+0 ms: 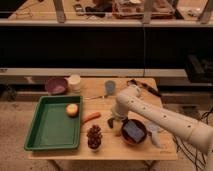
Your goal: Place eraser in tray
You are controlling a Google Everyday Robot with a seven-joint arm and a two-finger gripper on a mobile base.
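Eraser: small pale block on the tabletop, right of centre, touching or just beside the pincer, which is down at tabletop level under the white arm. The pincer is spread wide, not yet pinching it.

Prob. light, stiff and matte, so not slippery or fragile. It lies flat & low, so best taken from above across its short width, close to the tabletop.

Tray lies well to the left, w/ 1 yellowish fruit near its far right corner.

Between eraser & tray are 2 things, carrot and cone, both near the tray's right rim. A low carry could clip them, so lift over.

Dark bowl w/ blue-grey pad sits just right of the pincer. Purple bowl, tub & cup stand at the far edge, out of the way.
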